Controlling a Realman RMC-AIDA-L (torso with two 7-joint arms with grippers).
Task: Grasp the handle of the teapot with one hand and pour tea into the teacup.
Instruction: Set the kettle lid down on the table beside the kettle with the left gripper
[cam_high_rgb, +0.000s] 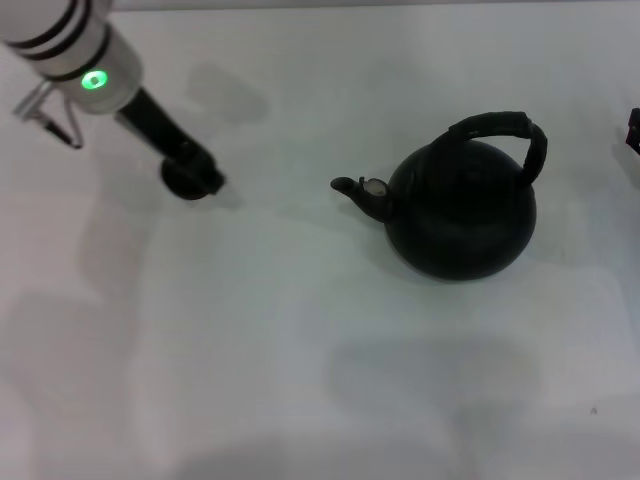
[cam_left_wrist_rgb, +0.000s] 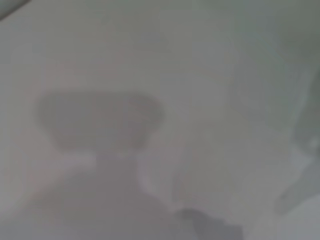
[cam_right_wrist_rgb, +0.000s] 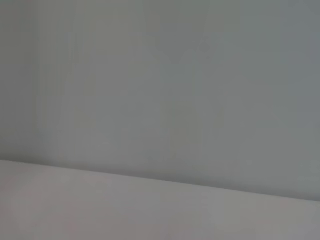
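1. Teapot (cam_high_rgb: 462, 212) upright on white table (cam_high_rgb: 300, 330), right of centre, spout pointing left, handle (cam_high_rgb: 500, 130) arched above.
2. Teacup (cam_high_rgb: 188, 180) far left, beneath left gripper (cam_high_rgb: 195, 165); fingers' state: cannot tell.
3. Right gripper (cam_high_rgb: 634, 130) at right edge; cannot tell.

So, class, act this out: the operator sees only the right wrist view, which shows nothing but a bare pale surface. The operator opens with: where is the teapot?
Observer: The teapot stands upright on the white table, right of centre in the head view.
Operator: Which way does its spout face?
Observer: The spout points to the robot's left, toward the teacup.
Operator: Is anything on the handle?
Observer: No, the handle arches free. The right pincer is only a dark sliver at the head view's right edge, apart from the teapot.
Operator: And the left arm?
Observer: The left pincer is at the teacup. I cannot tell whether it touches it.
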